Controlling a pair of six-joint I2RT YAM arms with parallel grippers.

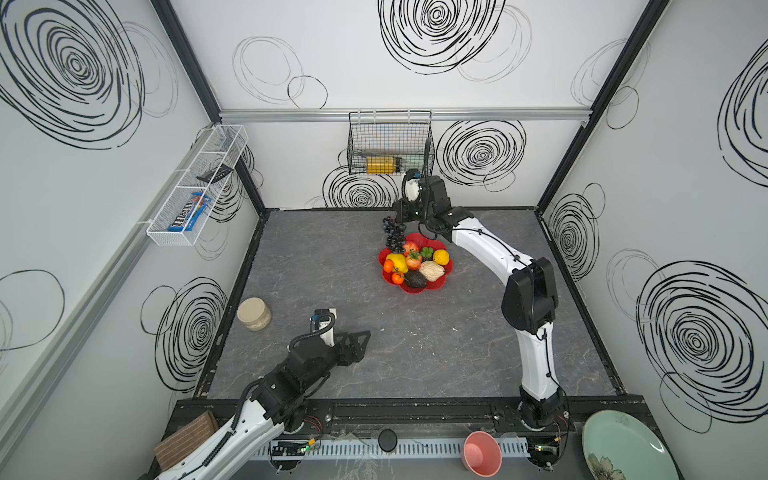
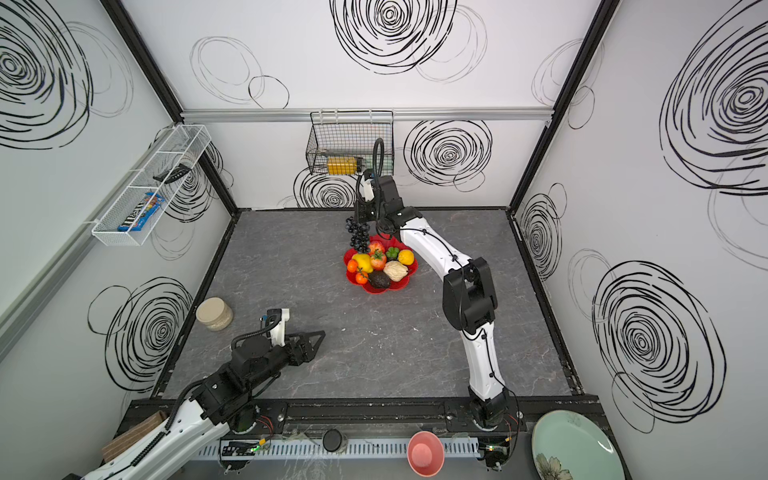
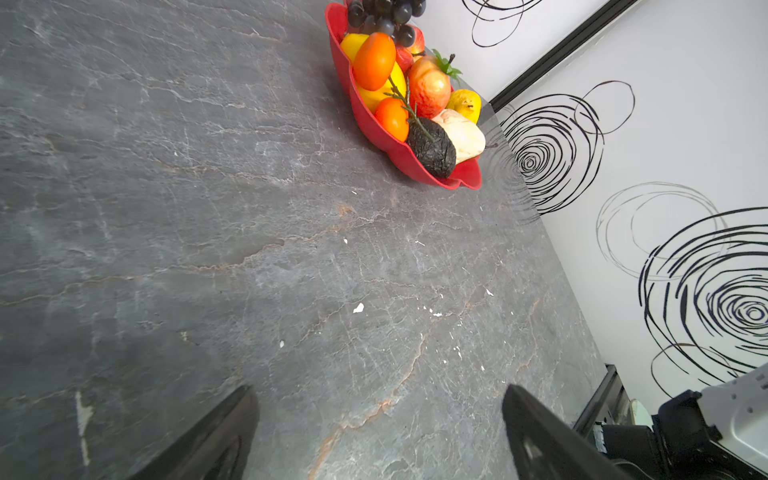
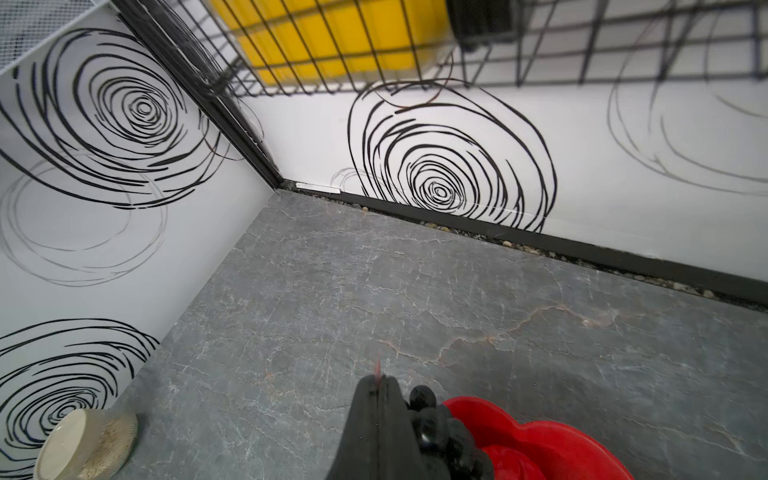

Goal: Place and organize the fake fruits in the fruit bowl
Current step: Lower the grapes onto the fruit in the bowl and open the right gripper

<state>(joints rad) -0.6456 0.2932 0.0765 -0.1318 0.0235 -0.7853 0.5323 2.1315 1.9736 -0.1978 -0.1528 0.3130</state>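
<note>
Right pincer (image 4: 378, 386) is clamped on dark plastic grapes (image 1: 394, 235) above a glossy red scalloped bowl (image 1: 436, 286); left pincer (image 3: 380, 399) is spread apart.

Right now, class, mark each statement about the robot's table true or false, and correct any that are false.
1. The right jaws are shut on the grape bunch. True.
2. The left jaws are shut. False: they stand open and empty above the table.
3. The avocado lies in the fruit bowl. True.
4. The jar touches the bowl. False: the jar stands far off, near the table's left edge.
</note>
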